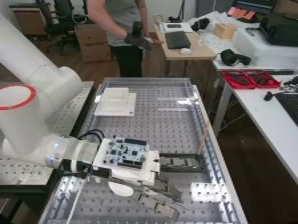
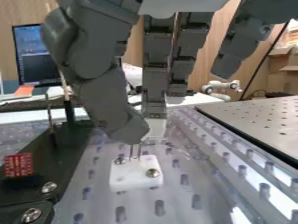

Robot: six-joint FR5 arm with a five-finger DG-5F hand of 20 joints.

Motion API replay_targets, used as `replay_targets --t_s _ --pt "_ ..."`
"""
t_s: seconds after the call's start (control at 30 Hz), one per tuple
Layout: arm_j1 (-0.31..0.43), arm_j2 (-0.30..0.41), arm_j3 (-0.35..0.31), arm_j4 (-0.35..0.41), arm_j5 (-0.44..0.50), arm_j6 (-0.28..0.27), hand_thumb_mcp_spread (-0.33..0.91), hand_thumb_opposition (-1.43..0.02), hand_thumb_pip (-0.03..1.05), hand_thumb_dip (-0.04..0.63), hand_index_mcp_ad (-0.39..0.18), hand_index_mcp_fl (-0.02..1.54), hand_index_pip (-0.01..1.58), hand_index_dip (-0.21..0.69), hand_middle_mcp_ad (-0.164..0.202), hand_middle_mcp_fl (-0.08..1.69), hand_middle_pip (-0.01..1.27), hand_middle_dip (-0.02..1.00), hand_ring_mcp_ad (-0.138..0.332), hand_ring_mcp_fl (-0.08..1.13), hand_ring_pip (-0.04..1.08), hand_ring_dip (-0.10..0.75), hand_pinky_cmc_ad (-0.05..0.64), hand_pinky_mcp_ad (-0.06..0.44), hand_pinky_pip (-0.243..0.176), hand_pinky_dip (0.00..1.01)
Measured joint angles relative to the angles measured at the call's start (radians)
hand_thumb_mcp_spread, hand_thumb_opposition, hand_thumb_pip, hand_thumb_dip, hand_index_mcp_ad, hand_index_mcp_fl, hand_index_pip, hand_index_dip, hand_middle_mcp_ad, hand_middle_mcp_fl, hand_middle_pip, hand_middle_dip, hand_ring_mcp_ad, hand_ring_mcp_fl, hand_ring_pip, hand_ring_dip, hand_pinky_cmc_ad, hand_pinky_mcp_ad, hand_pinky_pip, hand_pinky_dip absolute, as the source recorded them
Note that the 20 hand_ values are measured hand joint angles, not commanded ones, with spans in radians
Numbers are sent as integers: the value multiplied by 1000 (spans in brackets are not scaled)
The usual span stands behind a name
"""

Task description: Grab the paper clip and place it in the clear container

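Note:
In the high view the hand (image 1: 158,196) is over the near half of the bench, its fingers mostly straight and its thumb spread apart from them. The wrist view shows the hand (image 2: 110,95) with its thumb tip just above a small white block (image 2: 135,176) fitted with screws. Thin upright wires (image 2: 139,151), possibly the paper clip, stand between that block and the thumb tip; whether they touch the thumb I cannot tell. I cannot make out the clear container for certain.
A white stepped block (image 1: 116,102) sits at the bench's far left. The perforated bench top (image 1: 159,90) has raised clear edges. Red trays (image 1: 249,79) lie on the side table at right. A black bracket (image 2: 63,152) with screws is beside the white block.

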Motion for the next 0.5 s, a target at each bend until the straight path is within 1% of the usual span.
replay_targets --t_s 0.1,0.13,0.2,0.3,0.4,0.47,0.5 --pt "-1 -3 3 -3 1 3 740 -925 660 344 -220 66 108 -176 -63 681 771 798 -42 417 89 557 429 234 37 154" --pt "-1 -4 4 -5 2 4 738 -929 660 346 -220 66 108 -176 -72 672 787 806 -37 417 87 560 428 234 37 154" --pt "-1 -6 6 -8 2 4 737 -941 660 330 -216 66 108 -176 -80 693 789 813 -44 414 87 560 428 234 37 154" --pt "-1 -8 8 -13 2 3 742 -956 660 330 -216 66 108 -176 -79 695 782 829 -44 415 89 557 429 234 37 154" --pt "-1 -9 9 -16 2 3 745 -951 660 330 -216 66 108 -176 -77 658 724 829 -42 428 87 560 429 230 37 154" --pt "-1 -9 9 -19 2 2 721 -946 660 330 -216 66 108 -176 -77 621 681 829 -45 429 87 560 429 234 37 154" --pt "-1 -9 9 -19 2 1 686 -946 660 330 -216 66 112 -176 -77 604 658 820 -42 426 87 560 428 234 37 154"
